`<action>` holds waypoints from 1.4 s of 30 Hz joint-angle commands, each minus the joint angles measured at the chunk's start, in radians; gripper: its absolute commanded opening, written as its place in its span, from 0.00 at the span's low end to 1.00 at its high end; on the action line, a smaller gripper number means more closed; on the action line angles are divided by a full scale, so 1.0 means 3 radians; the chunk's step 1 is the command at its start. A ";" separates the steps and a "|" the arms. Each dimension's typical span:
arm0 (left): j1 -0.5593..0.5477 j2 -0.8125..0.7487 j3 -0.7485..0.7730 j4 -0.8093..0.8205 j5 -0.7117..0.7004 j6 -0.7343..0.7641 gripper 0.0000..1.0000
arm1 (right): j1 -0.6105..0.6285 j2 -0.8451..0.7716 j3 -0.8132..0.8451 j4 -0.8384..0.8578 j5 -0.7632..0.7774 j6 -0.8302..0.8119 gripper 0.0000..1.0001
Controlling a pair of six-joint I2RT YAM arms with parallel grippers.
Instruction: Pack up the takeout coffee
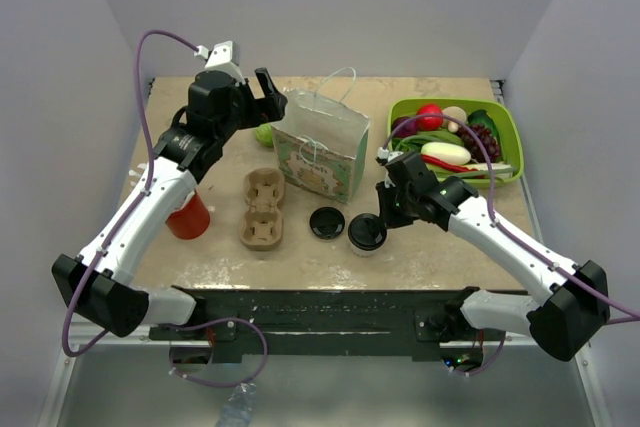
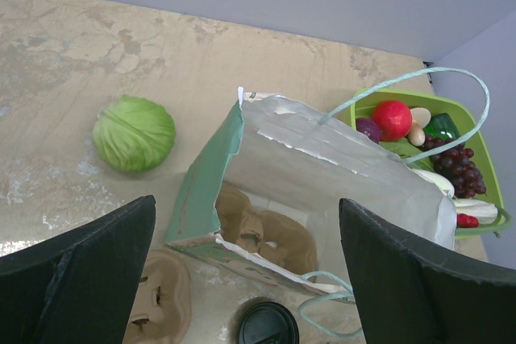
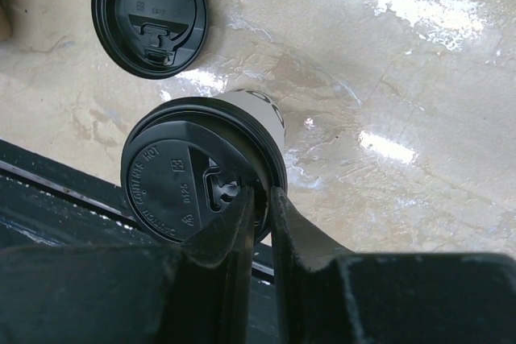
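The takeout coffee (image 1: 366, 234), a small white paper cup with a black lid (image 3: 181, 171), is near the table's front edge. My right gripper (image 1: 378, 215) is nearly shut at the rim of its lid, one finger (image 3: 242, 223) on top and the other outside the rim (image 3: 262, 197). I cannot tell whether the cup rests on the table. My left gripper (image 1: 266, 90) is open and empty above the left end of the open paper bag (image 1: 322, 147). In the left wrist view the gripper (image 2: 246, 207) looks into the bag (image 2: 339, 167), where a brown cup carrier (image 2: 270, 235) lies.
A loose black lid (image 1: 327, 222) lies left of the cup, also in the right wrist view (image 3: 149, 14). A second brown carrier (image 1: 263, 207), a red cup (image 1: 187, 215) and a cabbage (image 2: 133, 132) are at the left. A green tray (image 1: 506, 132) of vegetables is at back right.
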 commanded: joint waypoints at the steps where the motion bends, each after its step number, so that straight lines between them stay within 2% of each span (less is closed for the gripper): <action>1: -0.0002 -0.0046 -0.0026 0.0070 -0.0012 -0.0005 1.00 | -0.0010 0.0005 -0.0034 0.0047 -0.0018 -0.0027 0.17; 12: -0.0007 -0.0031 -0.0036 0.0070 -0.0007 -0.0020 1.00 | -0.0015 0.0066 -0.0137 0.0103 -0.0018 -0.0032 0.18; 16: -0.0002 -0.0021 -0.0036 0.0076 -0.0007 -0.0015 1.00 | -0.0010 0.0087 -0.0142 0.0119 -0.0018 -0.0027 0.12; 17: -0.0002 -0.0010 -0.0031 0.0081 -0.0012 -0.0015 1.00 | -0.0015 0.0087 -0.0142 0.0124 -0.0018 -0.0042 0.06; 19: -0.0002 -0.0010 -0.0031 0.0081 -0.0017 -0.0015 1.00 | -0.0010 0.0092 -0.0137 0.0109 -0.0018 -0.0053 0.00; 21: -0.0002 -0.0010 -0.0015 0.0081 -0.0022 -0.0010 1.00 | -0.0010 0.0067 -0.0106 0.0083 -0.0018 -0.0088 0.00; 26: -0.0002 0.0005 0.0031 0.0096 -0.0032 0.0000 1.00 | -0.0015 -0.0143 0.0144 -0.0019 0.0160 -0.0180 0.00; 33: 0.0003 0.0056 0.0122 0.0081 -0.0124 0.0031 1.00 | -0.0015 -0.0455 0.0507 -0.0213 0.0145 -0.0262 0.00; 38: 0.0034 0.0163 0.0225 0.0050 -0.0176 0.0051 1.00 | -0.0010 -0.0501 0.0885 -0.0397 0.0110 -0.0252 0.00; 42: 0.0100 0.0255 0.0276 0.0029 -0.0135 0.0051 1.00 | -0.0015 -0.0471 0.1395 -0.0653 0.0058 -0.0303 0.00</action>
